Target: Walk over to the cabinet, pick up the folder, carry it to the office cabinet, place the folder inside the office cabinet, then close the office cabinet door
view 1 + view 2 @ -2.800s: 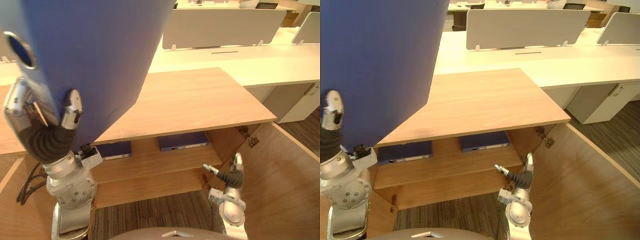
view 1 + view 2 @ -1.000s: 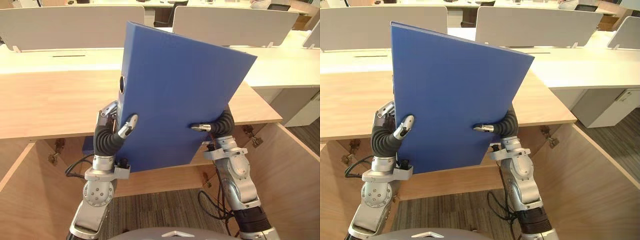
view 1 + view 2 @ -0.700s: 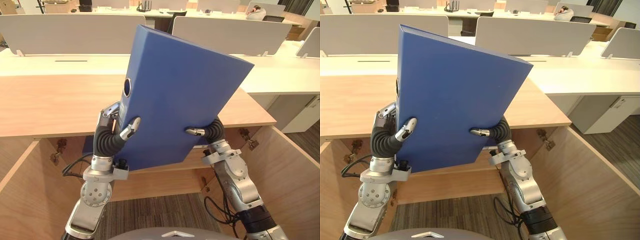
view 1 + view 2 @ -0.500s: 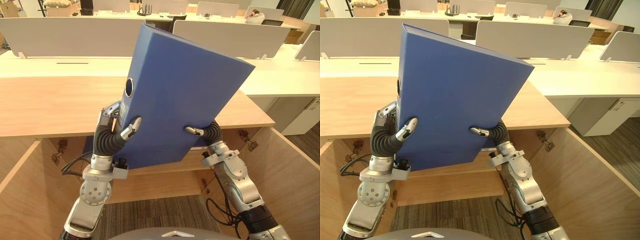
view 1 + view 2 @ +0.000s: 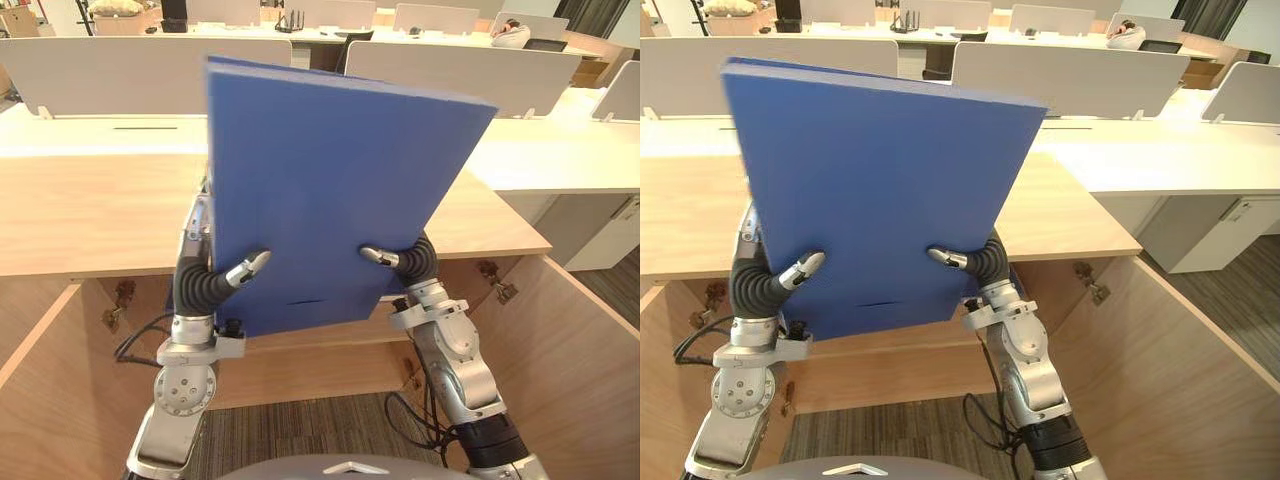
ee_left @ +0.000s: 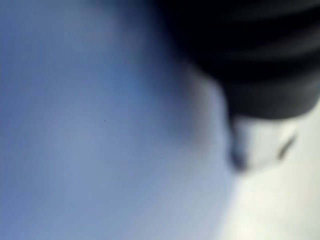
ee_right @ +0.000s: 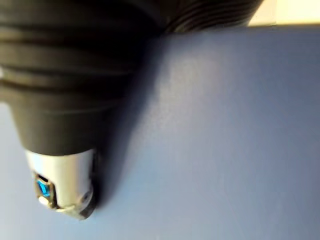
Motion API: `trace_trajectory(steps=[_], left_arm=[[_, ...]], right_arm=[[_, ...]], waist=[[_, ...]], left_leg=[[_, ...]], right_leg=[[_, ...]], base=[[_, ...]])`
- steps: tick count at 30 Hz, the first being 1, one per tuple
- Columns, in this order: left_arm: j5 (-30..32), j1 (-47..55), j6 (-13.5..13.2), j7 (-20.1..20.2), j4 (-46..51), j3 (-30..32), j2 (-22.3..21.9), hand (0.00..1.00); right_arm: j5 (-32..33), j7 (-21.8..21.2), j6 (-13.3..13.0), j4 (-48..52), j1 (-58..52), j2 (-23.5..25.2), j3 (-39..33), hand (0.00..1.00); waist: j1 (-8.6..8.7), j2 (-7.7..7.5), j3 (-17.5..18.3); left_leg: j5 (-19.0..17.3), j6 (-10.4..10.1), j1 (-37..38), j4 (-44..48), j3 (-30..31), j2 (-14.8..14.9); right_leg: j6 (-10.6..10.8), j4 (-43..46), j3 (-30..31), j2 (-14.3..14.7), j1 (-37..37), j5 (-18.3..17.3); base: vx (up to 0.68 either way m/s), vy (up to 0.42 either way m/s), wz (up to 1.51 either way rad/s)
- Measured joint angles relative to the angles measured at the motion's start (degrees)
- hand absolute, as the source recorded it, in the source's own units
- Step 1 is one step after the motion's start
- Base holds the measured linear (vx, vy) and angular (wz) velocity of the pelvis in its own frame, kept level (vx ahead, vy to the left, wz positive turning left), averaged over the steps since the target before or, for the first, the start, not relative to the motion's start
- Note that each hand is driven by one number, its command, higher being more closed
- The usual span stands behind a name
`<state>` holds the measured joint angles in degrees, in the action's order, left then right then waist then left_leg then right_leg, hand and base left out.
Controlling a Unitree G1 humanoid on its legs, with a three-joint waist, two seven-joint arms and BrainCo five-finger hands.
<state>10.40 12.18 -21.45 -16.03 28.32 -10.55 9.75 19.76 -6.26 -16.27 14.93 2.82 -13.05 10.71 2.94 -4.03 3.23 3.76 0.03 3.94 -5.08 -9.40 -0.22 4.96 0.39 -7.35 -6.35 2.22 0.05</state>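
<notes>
A light wooden office cabinet [image 5: 90, 210] stands in an open-plan office, its flat top bare wood. Its two doors, the left door [image 5: 35, 370] and the right door [image 5: 575, 340], are swung wide over dark striped carpet [image 5: 300, 430]. An inner shelf [image 5: 310, 355] shows below. Behind it runs a row of white desks [image 5: 560, 155] with three pale divider screens [image 5: 110, 65] in the nearest row. There are three blue folders, two inside the cabinet and one held upright and slightly tilted in the air before the cabinet, above its top. Two hands grasp it near its lower edge. The left hand [image 5: 215, 280] and the right hand [image 5: 405, 262] each press a thumb on the near cover, with the fingers behind.
</notes>
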Motion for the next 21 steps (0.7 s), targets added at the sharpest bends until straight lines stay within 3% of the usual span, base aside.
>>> trace_trajectory(steps=[7, 13, 21], left_arm=[[-0.1, 6.2, 0.6, -1.5, -6.9, 9.7, -5.3, 0.0], [-0.3, 10.3, 3.6, -2.5, -13.4, 16.3, -8.1, 0.0], [-0.3, 11.2, 5.1, -3.3, -20.4, 19.5, -10.6, 0.0]], right_arm=[[-1.9, 2.4, -2.4, 2.6, -3.3, 7.0, -3.7, 1.0], [-5.1, 4.1, -2.4, 2.6, -5.9, 8.2, -7.1, 1.0], [-11.1, 5.1, -2.3, 2.1, -7.6, 8.3, -7.5, 1.0]], waist=[[-0.67, 0.14, -0.1], [-1.34, 0.01, -0.6], [-1.9, -0.41, -1.0]], left_leg=[[-0.2, -0.3, 0.0, 0.0, 1.5, -0.1], [-0.2, -0.4, -0.4, 0.0, 2.1, -0.1], [-0.1, -0.1, -0.9, 0.0, 3.4, -0.1]], right_leg=[[0.4, 0.0, -1.6, -0.3, 0.8, -0.4], [0.4, 0.0, -2.4, -0.4, 0.9, -0.6], [0.5, 0.2, -3.7, -0.4, 1.2, -0.6]], base=[[0.0, 0.002, 0.11], [0.0, 0.0, 0.07], [0.02, -0.003, 0.07]])
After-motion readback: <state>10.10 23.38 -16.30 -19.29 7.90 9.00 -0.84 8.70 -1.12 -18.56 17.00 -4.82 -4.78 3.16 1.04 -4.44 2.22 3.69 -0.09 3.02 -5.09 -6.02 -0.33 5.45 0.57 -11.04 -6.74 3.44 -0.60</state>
